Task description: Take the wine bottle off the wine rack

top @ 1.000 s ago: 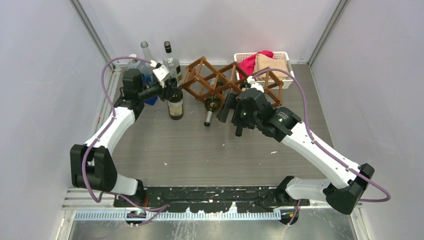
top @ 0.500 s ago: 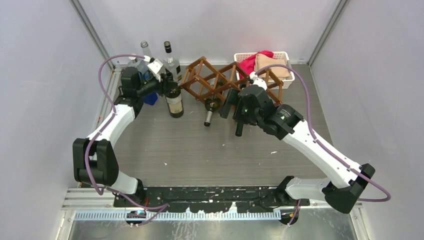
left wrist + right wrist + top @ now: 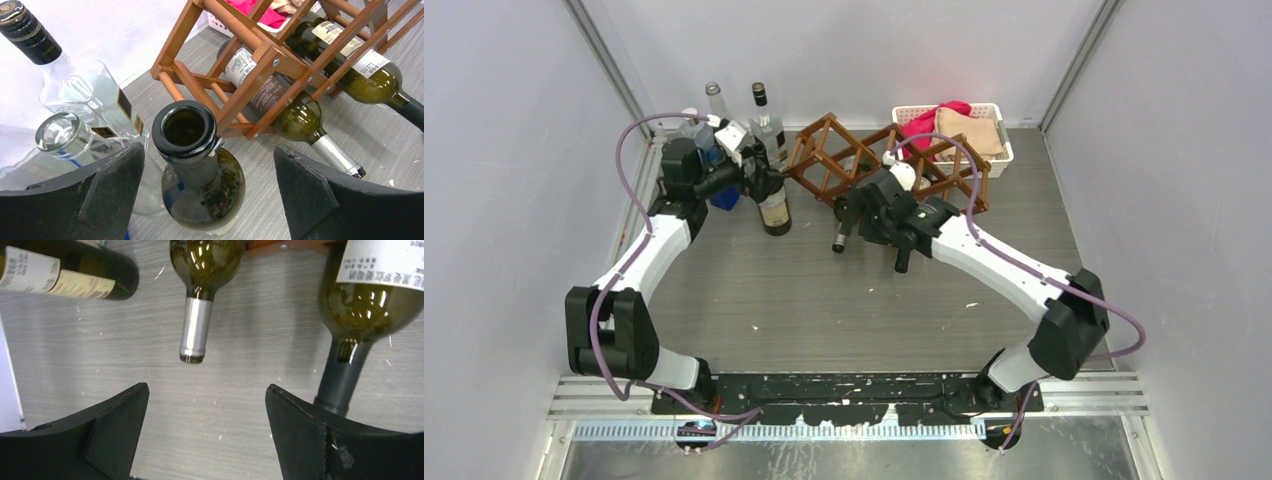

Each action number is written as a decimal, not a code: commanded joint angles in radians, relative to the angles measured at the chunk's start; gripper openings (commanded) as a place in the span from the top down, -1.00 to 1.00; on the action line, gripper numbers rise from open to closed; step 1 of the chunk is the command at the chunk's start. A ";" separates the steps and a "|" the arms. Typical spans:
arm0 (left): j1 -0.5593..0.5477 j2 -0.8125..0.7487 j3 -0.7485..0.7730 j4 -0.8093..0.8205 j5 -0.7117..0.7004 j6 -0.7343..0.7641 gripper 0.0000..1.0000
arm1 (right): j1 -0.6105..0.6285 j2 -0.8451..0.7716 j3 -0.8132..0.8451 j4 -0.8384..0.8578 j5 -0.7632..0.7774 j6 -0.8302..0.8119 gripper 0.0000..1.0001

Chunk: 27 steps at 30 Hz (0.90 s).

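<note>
Top external view: the right fingers (image 3: 859, 215), having swung left along the wine rack (image 3: 824, 150), are hovering spread and empty, lining up on the silver-necked wine bottle (image 3: 841, 236) lying in a lower cell. Its neck is jutting over open counter (image 3: 824, 300); a dark-necked bottle (image 3: 902, 260) is crowding the right side. The left fingers (image 3: 759, 182) are straddling an upright bottle (image 3: 774, 210), released.

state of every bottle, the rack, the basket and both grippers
wine rack: standing, two bottles in it
silver-necked bottle: lying in rack
dark-necked bottle: lying in rack
upright green bottle: standing, mouth open
black-capped clear bottle: standing, capped
second clear bottle: standing, uncapped
basket: holding cloths
left gripper: open, straddling upright green bottle
right gripper: open, empty
</note>
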 commanded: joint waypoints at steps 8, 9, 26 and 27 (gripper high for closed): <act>0.033 -0.084 0.300 -0.507 -0.045 0.033 -0.99 | 0.010 0.244 0.029 0.277 0.135 0.021 -0.67; 0.039 -0.084 0.347 -0.573 -0.044 0.047 -0.99 | 0.012 0.264 0.032 0.293 0.132 0.021 -0.64; 0.124 -0.096 0.464 -0.919 -0.003 0.093 -0.99 | 0.047 0.350 -0.021 0.466 0.225 0.090 -0.06; 0.124 -0.103 0.457 -0.921 0.003 0.096 -0.99 | 0.049 0.346 -0.027 0.473 0.234 0.090 0.00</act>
